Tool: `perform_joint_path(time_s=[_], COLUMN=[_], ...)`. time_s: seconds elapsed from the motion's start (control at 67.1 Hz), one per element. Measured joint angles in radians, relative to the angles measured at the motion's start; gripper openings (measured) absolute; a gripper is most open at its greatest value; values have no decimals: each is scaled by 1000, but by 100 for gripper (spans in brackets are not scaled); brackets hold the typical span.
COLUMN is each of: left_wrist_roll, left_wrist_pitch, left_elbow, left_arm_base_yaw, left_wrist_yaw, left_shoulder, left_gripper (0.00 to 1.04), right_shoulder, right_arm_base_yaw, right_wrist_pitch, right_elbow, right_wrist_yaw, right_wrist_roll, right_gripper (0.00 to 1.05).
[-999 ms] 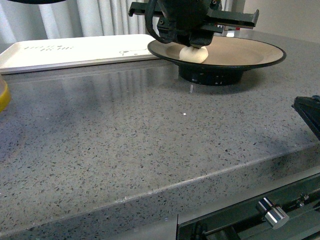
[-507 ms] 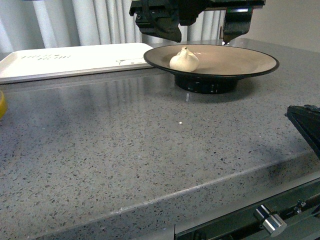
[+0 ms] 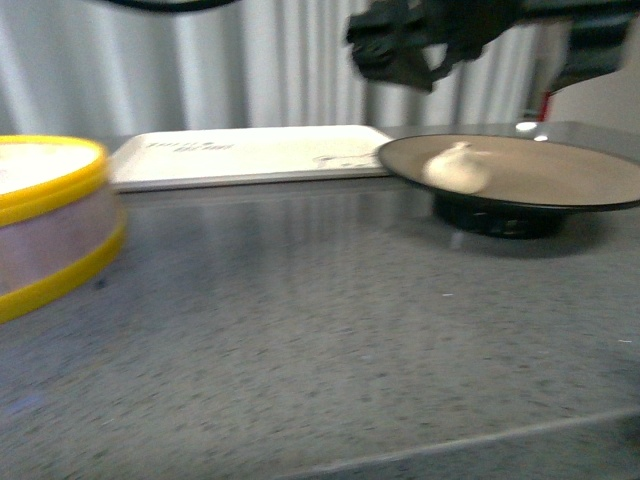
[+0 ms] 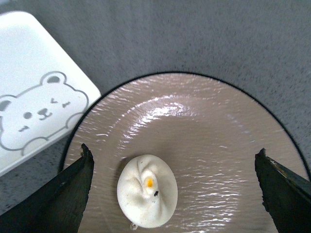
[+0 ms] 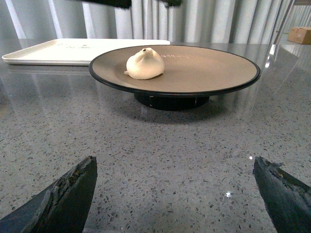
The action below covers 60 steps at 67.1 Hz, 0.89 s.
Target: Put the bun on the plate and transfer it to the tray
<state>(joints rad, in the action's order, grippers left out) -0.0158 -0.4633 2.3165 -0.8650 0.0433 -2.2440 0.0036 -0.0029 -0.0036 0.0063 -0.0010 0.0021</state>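
The white bun (image 3: 457, 168) sits alone on the dark plate (image 3: 540, 205), towards the side nearest the tray (image 3: 250, 155). High above the plate hangs my left gripper (image 3: 495, 60), open and holding nothing. In the left wrist view the bun (image 4: 147, 190) lies on the brownish plate (image 4: 209, 121), below the open left gripper (image 4: 174, 160) and nearer one finger. The tray's corner (image 4: 34, 107), with its drawn bear, lies beside the plate. My right gripper (image 5: 174, 165) stands open low over the counter, short of the plate (image 5: 204, 68) and bun (image 5: 145, 63).
A yellow-rimmed steamer basket (image 3: 50, 225) stands at the left of the grey speckled counter (image 3: 300, 330). The tray (image 5: 73, 51) lies behind the plate, in front of pale curtains. A small cardboard box (image 5: 301, 35) shows far off.
My left gripper let go of the bun on the plate and rose well above it. The front view has swung left, bringing the steamer basket into view.
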Motion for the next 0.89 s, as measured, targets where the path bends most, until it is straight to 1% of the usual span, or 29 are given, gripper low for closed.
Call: perform_joint_path(time_s=[0.075, 0.104, 0.149, 0.194, 0.239, 0.328, 0.358, 0.373, 0.432, 0.522, 0.552, 0.671, 0.686, 0.716, 0.746, 0.776, 0.79, 0.835, 0.88, 0.895], left_wrist_roll=[-8, -8, -8, -8, -7, -8, -5, -5, 5, 11, 11, 14, 14, 14, 14, 14, 14, 13, 13, 13], left_wrist_pitch=[91, 138, 189, 240, 266, 318, 337, 353, 381, 413, 417, 436, 468, 577, 634, 725, 742, 815, 841, 844], left_elbow=[-142, -217, -323, -449, -517, -665, -729, -779, -903, -1043, -1068, -1222, -1254, -1333, -1376, -1464, -1486, -1609, -1714, -1730], left_arm_base_yaw=[2, 14, 44, 101, 143, 262, 319, 362, 461, 565, 583, 700, 715, 748, 767, 813, 822, 856, 867, 868], left_wrist_yaw=[35, 57, 63, 68, 67, 71, 71, 72, 60, 28, 19, -30, -12, 19, 14, -21, -25, -29, -28, -28], left_shoulder=[118, 181, 271, 373, 426, 537, 583, 618, 711, 833, 855, 985, 1004, 1044, 1067, 1115, 1128, 1208, 1286, 1298], left_gripper=[98, 98, 98, 98, 98, 98, 98, 98, 98, 98, 98, 98, 96, 89, 85, 78, 76, 66, 55, 53], right_shoulder=[0, 0, 0, 0, 0, 0, 0, 0, 0, 0, 0, 0, 0, 0, 0, 0, 0, 0, 0, 0], right_arm_base_yaw=[0, 0, 0, 0, 0, 0, 0, 0, 0, 0, 0, 0, 0, 0, 0, 0, 0, 0, 0, 0], right_wrist_pitch=[0, 0, 0, 0, 0, 0, 0, 0, 0, 0, 0, 0, 0, 0, 0, 0, 0, 0, 0, 0], right_elbow=[0, 0, 0, 0, 0, 0, 0, 0, 0, 0, 0, 0, 0, 0, 0, 0, 0, 0, 0, 0], right_wrist_yaw=[0, 0, 0, 0, 0, 0, 0, 0, 0, 0, 0, 0, 0, 0, 0, 0, 0, 0, 0, 0], right_wrist_roll=[0, 0, 0, 0, 0, 0, 0, 0, 0, 0, 0, 0, 0, 0, 0, 0, 0, 0, 0, 0], right_gripper=[96, 96, 96, 96, 96, 96, 96, 96, 96, 96, 96, 96, 96, 96, 96, 96, 96, 96, 96, 96])
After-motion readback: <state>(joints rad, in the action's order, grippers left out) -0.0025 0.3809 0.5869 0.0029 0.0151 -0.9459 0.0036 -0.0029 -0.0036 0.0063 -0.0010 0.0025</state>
